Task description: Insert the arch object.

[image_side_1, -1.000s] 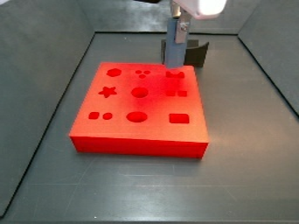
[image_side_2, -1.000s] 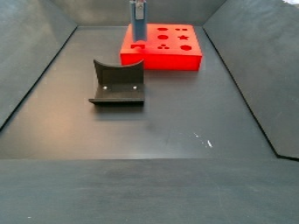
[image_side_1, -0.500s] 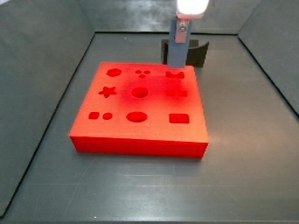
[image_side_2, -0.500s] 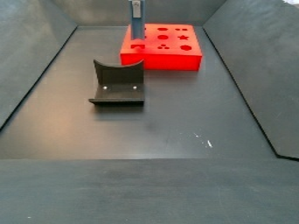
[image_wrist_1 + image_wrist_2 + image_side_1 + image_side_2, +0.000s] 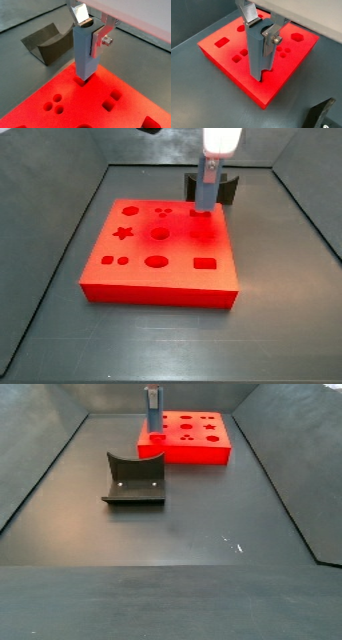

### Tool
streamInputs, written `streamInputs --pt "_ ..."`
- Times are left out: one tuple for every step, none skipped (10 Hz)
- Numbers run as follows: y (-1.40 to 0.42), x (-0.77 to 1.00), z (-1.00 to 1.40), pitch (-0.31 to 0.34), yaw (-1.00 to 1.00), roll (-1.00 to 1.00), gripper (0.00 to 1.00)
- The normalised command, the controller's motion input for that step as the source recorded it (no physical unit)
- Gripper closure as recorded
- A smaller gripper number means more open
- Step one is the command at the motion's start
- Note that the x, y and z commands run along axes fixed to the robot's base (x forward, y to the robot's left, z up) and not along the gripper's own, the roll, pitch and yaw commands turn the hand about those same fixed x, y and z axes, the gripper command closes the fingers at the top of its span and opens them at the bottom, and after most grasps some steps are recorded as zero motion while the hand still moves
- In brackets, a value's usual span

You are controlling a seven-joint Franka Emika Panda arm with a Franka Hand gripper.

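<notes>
My gripper (image 5: 91, 36) is shut on the arch object (image 5: 85, 55), a tall grey-blue block with a curved cutout at its upper end, held upright. It also shows in a wrist view (image 5: 258, 55). Its lower end meets the red board (image 5: 100, 107) at a hole near the edge that faces the fixture. How deep it sits I cannot tell. In a side view the gripper (image 5: 210, 170) holds the block (image 5: 206, 194) over the board's far right part (image 5: 160, 268). In a side view the block (image 5: 152, 412) stands at the board's (image 5: 201, 446) near left corner.
The red board has several shaped holes: star, circles, oval, rectangle. The dark fixture (image 5: 134, 479) stands on the grey floor beside the board; it also shows in the other views (image 5: 229, 188) (image 5: 48, 44) (image 5: 322, 118). Grey sloping walls surround the floor.
The gripper with the arch object has shifted slightly right and down in a side view, bringing the block's lower end onto the board.
</notes>
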Motion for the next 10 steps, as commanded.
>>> streamInputs --pt "0.0 -0.07 -0.04 0.0 -0.07 0.05 1.0" --pt "0.0 -0.22 0.0 0.0 -0.14 0.05 1.0" --pt "0.0 -0.11 -0.01 0.0 -0.1 0.04 1.0" --pt "-0.01 0.12 -0.12 0.0 0.0 0.03 1.0" --pt "0.0 0.15 -0.15 0.0 0.0 0.03 1.0" --pt "0.0 0.05 -0.11 0.0 0.0 0.01 1.0" --pt "0.0 0.0 -0.15 -0.007 0.0 0.0 1.0" --pt "0.0 0.0 -0.19 -0.027 0.0 0.01 1.0" --pt "0.0 -0.11 -0.13 -0.014 0.0 0.04 1.0" --pt "0.0 -0.03 -0.13 -0.026 0.0 0.01 1.0"
